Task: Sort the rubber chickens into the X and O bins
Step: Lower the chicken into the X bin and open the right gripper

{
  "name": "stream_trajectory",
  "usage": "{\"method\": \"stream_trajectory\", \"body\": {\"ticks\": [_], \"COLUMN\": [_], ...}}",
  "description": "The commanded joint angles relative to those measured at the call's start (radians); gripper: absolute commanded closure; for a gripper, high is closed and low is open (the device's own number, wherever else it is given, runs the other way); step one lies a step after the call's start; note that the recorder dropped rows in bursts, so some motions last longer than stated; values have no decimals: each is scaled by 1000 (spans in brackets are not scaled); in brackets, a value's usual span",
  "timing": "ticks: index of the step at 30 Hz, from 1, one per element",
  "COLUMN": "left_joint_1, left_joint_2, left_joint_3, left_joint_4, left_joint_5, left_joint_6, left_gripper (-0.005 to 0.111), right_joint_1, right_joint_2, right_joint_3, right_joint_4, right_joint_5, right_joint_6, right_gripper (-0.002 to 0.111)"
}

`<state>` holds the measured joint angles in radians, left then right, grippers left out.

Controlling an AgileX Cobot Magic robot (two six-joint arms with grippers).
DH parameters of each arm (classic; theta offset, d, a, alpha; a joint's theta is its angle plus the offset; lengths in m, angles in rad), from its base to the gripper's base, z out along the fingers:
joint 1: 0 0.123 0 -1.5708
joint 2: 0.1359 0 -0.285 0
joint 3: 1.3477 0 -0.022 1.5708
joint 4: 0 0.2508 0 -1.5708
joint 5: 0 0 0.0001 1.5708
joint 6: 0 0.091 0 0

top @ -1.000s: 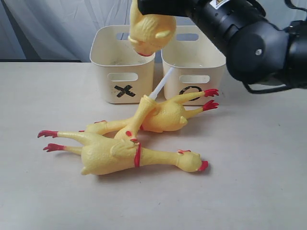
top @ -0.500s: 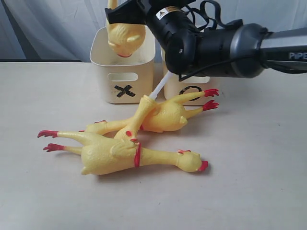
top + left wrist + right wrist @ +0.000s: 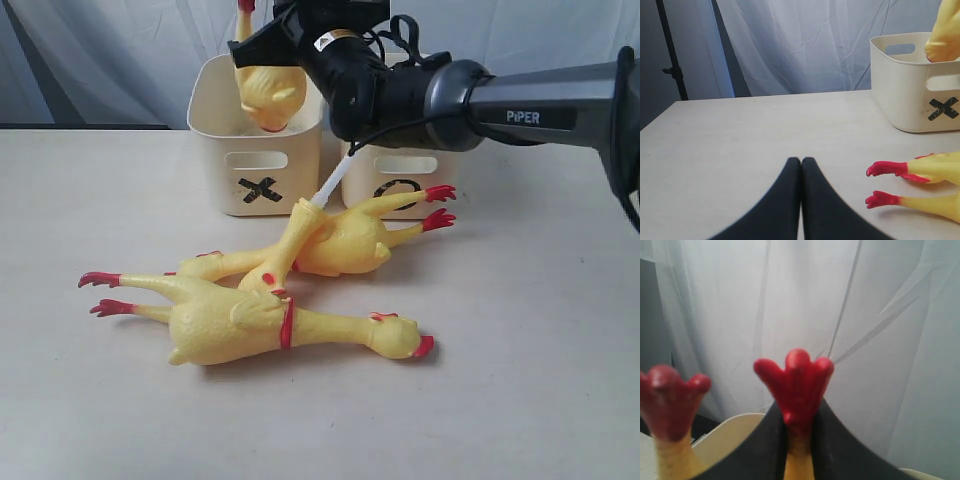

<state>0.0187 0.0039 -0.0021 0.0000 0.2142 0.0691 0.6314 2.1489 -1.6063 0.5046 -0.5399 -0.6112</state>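
Observation:
My right gripper is shut on a leg of a rubber chicken, just below its red foot. That chicken hangs head-down over the X bin, its head already inside. The O bin stands beside it, partly behind my right arm. Two more rubber chickens lie on the table in front of the bins: the nearer one with its head to the right, the other one crossing behind it. My left gripper is shut and empty, low over the table near the nearer chicken's red feet.
A white stick pokes up from the chickens' pile toward the bins. White curtains hang behind the table. A dark stand rises beyond the table's far left edge.
My right arm has swung left across the bins, carrying the hanging chicken from between the bins to over the X bin and lower into it. The chickens on the table have not moved.

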Motion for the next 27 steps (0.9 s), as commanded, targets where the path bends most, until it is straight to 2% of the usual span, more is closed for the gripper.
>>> {"method": "stream_trajectory", "body": {"ticks": [1, 4, 10, 11, 19, 23, 27], "left_joint_1": [0, 0, 0, 0, 0, 0, 0], "left_joint_2": [-4, -4, -4, -4, -4, -4, -4], "left_joint_3": [2, 2, 2, 2, 2, 2, 2], "left_joint_4": [0, 0, 0, 0, 0, 0, 0], "left_joint_5": [-9, -9, -9, -9, -9, -9, -9], "left_joint_6": [-5, -5, -5, -5, -5, -5, -5], "left_gripper": [106, 106, 106, 106, 106, 106, 106], "right_joint_1": [-14, -14, -14, -14, -14, -14, -14], "right_joint_2": [45, 61, 68, 68, 24, -41, -122], "right_joint_3": [-46, -73, -76, -76, -76, -76, -76], "right_joint_4": [-9, -9, -7, -7, 1, 1, -3], "right_joint_5": [60, 137, 132, 125, 152, 289, 498], "right_joint_6": [-10, -19, -20, -20, -20, -20, -20], "right_gripper": [109, 107, 53, 49, 49, 50, 50]}}
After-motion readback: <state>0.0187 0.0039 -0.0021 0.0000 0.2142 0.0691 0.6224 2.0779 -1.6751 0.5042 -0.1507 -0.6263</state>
